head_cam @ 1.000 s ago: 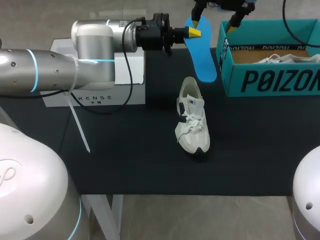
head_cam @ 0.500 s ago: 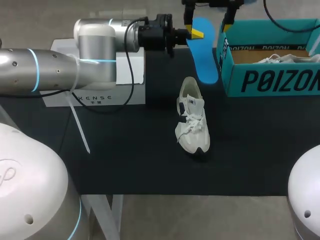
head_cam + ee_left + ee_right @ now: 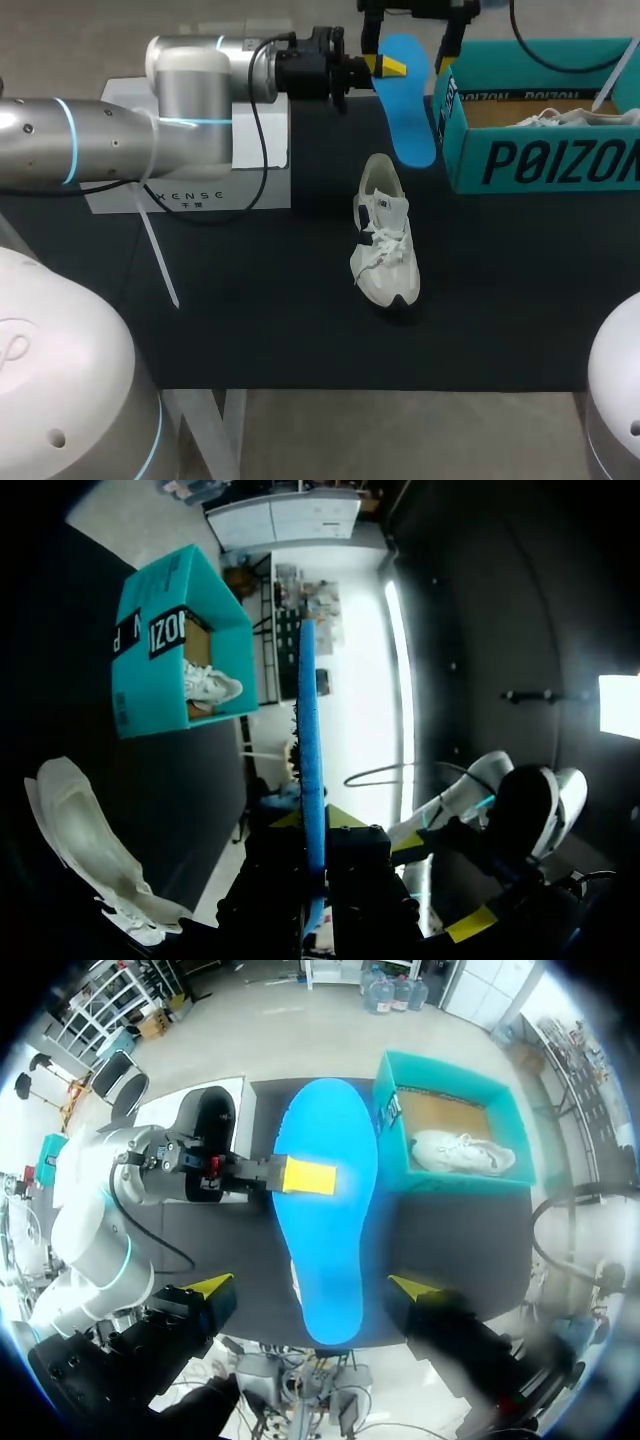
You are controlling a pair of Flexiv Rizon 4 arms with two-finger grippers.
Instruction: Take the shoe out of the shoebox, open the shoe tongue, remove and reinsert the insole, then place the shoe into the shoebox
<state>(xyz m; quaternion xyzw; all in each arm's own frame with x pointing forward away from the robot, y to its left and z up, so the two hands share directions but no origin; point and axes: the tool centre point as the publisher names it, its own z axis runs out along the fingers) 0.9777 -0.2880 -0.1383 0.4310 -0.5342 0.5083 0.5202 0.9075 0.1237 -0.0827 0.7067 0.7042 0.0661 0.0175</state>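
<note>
Insole (image 3: 405, 100) is out, gripped by the left hand (image 3: 388, 66) with the right hand (image 3: 312, 1286) held open around it, so next it probably gets slid back into the shoe (image 3: 383, 243).

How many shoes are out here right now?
2. One white shoe lies on the black table near its middle; a second shoe sits inside the teal shoebox. The box's wall may hide more.

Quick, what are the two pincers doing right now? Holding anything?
Left pincer: closed on the blue insole.
Right pincer: open, fingers on either side of the insole, not touching it.
</note>
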